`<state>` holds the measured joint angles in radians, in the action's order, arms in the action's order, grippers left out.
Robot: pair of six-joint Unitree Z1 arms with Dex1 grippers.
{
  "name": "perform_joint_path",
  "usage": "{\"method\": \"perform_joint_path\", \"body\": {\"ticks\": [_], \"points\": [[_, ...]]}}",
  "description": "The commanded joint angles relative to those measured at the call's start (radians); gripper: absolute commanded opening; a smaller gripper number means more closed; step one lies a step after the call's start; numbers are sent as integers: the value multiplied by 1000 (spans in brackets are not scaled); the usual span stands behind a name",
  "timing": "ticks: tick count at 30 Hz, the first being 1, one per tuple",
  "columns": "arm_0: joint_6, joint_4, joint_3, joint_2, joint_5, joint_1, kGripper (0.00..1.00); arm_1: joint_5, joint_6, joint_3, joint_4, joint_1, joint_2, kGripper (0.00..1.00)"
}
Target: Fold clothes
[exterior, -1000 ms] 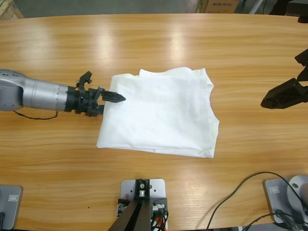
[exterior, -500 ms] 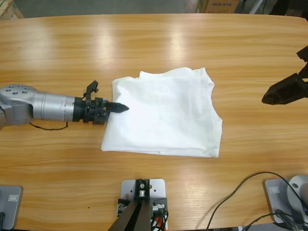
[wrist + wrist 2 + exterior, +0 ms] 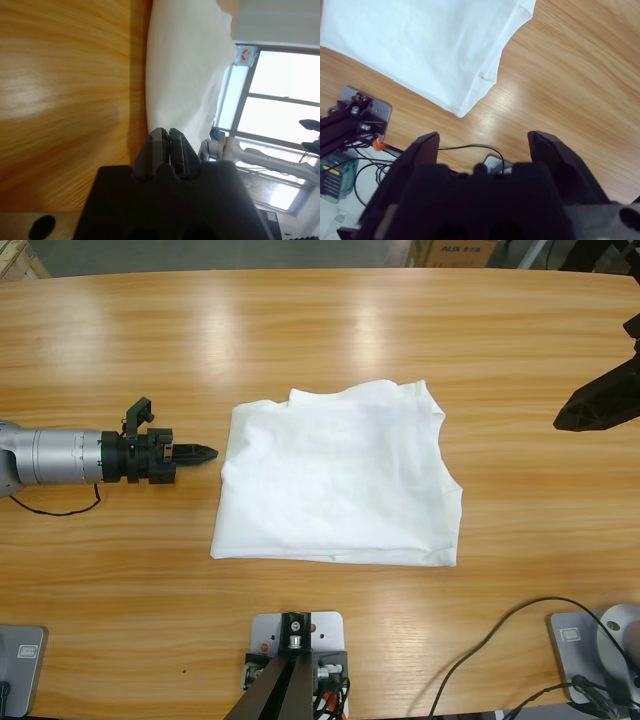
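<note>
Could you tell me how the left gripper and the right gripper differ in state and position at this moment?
The left gripper has its jaws shut, while the right gripper has its jaws wide open. The left gripper sits just off the T-shirt beside its edge; the right gripper hangs far from it near the table's end. Neither holds or touches the T-shirt, and only the left one points towards it.

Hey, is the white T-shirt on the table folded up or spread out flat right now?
Folded. The T-shirt lies as a compact, roughly square stack with no sleeves spread out, and layered edges show at its corner in the right wrist view.
</note>
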<state>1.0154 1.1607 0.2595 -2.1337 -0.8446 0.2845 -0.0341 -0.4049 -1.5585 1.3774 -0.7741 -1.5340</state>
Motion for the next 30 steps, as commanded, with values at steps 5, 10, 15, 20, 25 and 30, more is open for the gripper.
{"method": "perform_joint_path", "body": {"ticks": [5, 10, 15, 20, 25, 30], "points": [[-124, 5, -31, 12, -37, 84, 846, 14, 11, -12, 14, 12, 4, 877], [-213, 3, -66, 82, 57, 160, 873, 16, 12, -9, 24, 12, 10, 885], [-250, -3, -105, 187, 154, 181, 864, 16, 15, -6, 26, 11, 11, 885], [-241, -105, -91, 270, 202, 180, 808, 17, 17, -2, 27, 12, 9, 885], [-268, -446, -23, 415, 280, 180, 784, 21, 17, 0, 25, 12, 5, 885], [-398, -1013, 238, 562, 369, 177, 785, 25, 16, 0, 23, 12, 2, 882]]}}
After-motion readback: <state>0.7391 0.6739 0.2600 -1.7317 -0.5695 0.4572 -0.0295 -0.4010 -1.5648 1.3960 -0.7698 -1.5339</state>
